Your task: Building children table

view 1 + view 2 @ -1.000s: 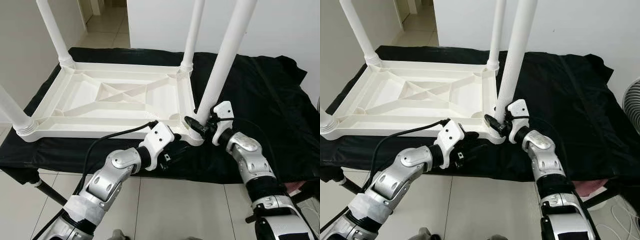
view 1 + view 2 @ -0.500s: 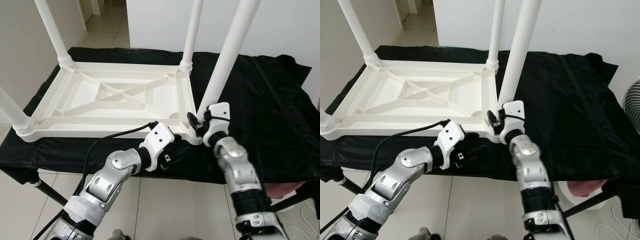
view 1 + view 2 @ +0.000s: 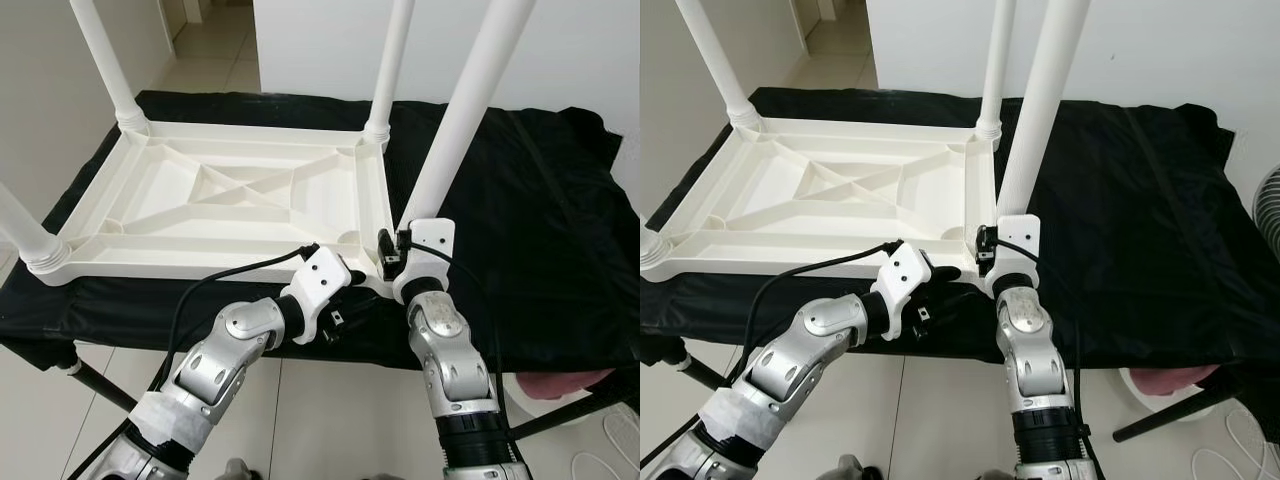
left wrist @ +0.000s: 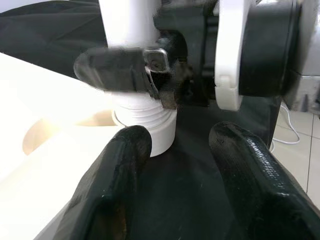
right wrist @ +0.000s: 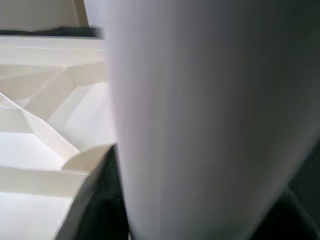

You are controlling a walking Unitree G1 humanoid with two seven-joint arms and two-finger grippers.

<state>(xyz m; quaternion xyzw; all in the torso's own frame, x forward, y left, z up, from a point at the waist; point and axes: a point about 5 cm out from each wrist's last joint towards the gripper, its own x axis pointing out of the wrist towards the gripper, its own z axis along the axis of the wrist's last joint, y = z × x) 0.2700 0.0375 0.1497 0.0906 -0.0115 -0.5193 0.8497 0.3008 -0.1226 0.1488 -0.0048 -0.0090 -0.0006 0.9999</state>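
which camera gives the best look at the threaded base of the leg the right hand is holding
The left wrist view: the leg's threaded base shows close up, seated in the tabletop corner, with the right hand clamped above it. The eye views show the base small and mostly behind that hand. The right wrist view shows a blurred leg shaft.

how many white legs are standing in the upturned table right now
4. One at the far left corner, one at the far right corner, one at the near left corner, and one at the near right corner, where the right gripper holds its base.
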